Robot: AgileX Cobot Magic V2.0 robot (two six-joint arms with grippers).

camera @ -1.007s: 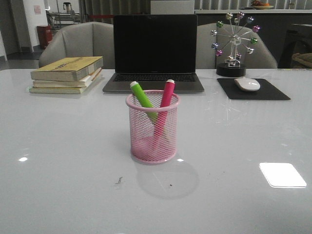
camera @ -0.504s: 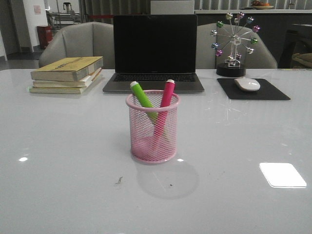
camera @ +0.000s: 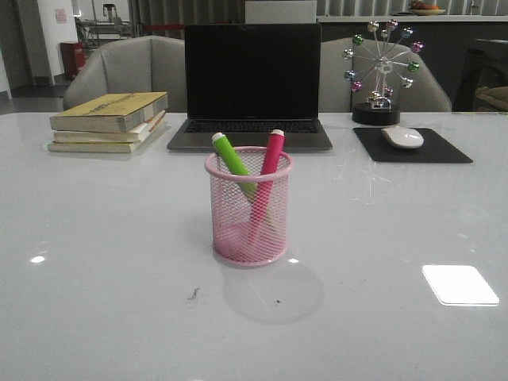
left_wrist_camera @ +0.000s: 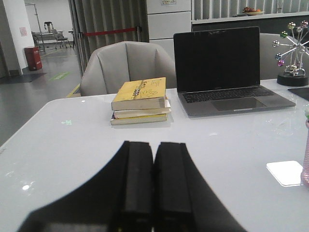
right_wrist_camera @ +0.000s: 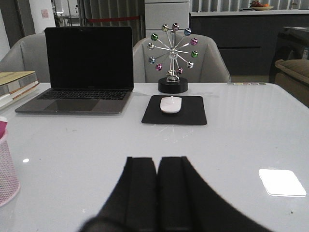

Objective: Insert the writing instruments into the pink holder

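White glossy surface [camera: 95, 238]: lime green marker [camera: 232, 159] and magenta marker [camera: 268, 163] are seated in round pink wire-mesh holder [camera: 249, 208], before the laptop [camera: 251, 83]. Task judged complete. Left gripper [left_wrist_camera: 146, 181] and right gripper [right_wrist_camera: 150, 193] are closed, empty.

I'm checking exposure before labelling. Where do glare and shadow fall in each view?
Front view: blown-out white patch on the table, soft round shadow in front of the pink holder. Left wrist view: the same glare patch beyond the dark, shut left tool. Right wrist view: glare beside the right tool.

Closed right end effector [right_wrist_camera: 157, 193] faces laptop [right_wrist_camera: 82, 72], mouse [right_wrist_camera: 170, 104].
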